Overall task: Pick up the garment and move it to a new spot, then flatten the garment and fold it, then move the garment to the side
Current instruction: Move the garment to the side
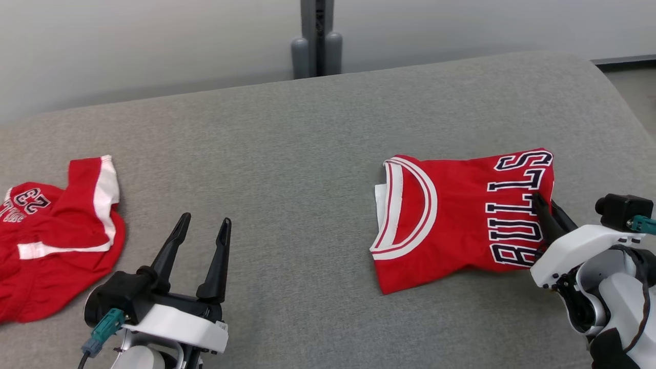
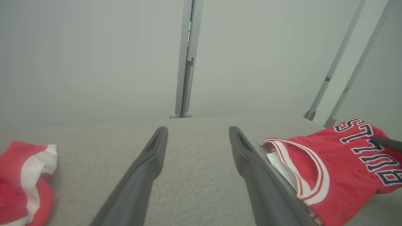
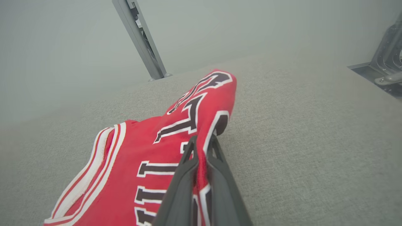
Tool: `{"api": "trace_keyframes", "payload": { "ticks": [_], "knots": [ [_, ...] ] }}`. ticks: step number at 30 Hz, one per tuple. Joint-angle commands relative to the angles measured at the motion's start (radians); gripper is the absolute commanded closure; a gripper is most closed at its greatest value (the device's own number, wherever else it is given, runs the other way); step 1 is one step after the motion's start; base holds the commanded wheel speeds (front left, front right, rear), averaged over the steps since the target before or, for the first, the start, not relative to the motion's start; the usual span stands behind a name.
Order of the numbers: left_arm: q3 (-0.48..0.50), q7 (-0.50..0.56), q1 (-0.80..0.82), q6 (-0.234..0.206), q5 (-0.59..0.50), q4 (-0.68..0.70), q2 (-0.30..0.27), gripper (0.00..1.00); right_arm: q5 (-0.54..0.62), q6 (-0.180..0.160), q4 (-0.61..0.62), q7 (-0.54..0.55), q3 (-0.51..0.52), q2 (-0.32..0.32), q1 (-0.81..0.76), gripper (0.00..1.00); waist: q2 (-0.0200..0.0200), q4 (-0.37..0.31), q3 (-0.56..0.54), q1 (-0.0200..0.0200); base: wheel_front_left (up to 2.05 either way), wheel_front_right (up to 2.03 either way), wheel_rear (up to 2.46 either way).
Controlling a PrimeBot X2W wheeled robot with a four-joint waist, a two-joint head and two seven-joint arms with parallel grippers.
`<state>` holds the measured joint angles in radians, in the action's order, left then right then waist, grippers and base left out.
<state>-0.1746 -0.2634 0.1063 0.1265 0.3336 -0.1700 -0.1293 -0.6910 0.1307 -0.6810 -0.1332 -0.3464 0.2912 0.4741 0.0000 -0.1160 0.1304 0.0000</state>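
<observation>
Lying folded on the right half of the grey surface [image 1: 307, 154]: red BULLS jersey [image 1: 451, 220], collar toward centre, lettering toward the right edge. Right fingers [image 1: 543, 218] clamped tight on that lettered edge, cloth pinched between them. Left fingers [image 1: 171, 245] spread wide over bare surface, holding nothing. Second red garment [image 1: 56, 236] crumpled far left.

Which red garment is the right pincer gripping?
The folded red BULLS-lettered jersey, pinched at its edge by the right pincer; the crumpled red-and-white number-23 garment lies apart, ungripped.
</observation>
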Motion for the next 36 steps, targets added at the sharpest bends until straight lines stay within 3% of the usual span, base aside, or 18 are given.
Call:
{"api": "trace_keyframes", "payload": {
  "ticks": [1, 9, 22, 27, 36],
  "knots": [
    [0.003, -0.001, 0.005, 0.003, -0.009, 0.005, -0.01, 0.0, 0.01, 0.0, 0.007, -0.005, -0.004, 0.005, 0.011, 1.0, 0.0, -0.047, 0.01, 0.0, 0.0, 0.0, 0.0],
    [-0.007, -0.001, 0.011, 0.004, -0.013, 0.025, -0.027, 0.0, 0.062, 0.0, -0.003, -0.008, -0.024, 0.016, 0.054, 1.0, 0.0, -0.124, 0.03, 0.0, 0.0, 0.0, 0.0],
    [-0.027, -0.001, 0.049, 0.005, 0.008, 0.08, -0.078, 0.0, 0.202, 0.0, -0.092, -0.027, 0.013, 0.054, 0.209, 1.0, 0.0, -0.139, 0.13, 0.0, 0.0, 0.0, 0.0],
    [-0.021, -0.001, 0.06, 0.005, 0.012, 0.116, -0.111, 0.0, 0.314, 0.0, -0.165, -0.032, 0.04, 0.08, 0.29, 1.0, 0.0, -0.136, 0.173, 0.0, 0.0, 0.0, 0.0],
    [-0.031, -0.001, 0.086, 0.005, 0.02, 0.191, -0.153, 0.0, 0.548, 0.0, -0.324, -0.077, 0.181, 0.085, 0.443, 1.0, 0.0, -0.131, 0.259, 0.0, 0.0, 0.0, 0.0]
  ]
}}
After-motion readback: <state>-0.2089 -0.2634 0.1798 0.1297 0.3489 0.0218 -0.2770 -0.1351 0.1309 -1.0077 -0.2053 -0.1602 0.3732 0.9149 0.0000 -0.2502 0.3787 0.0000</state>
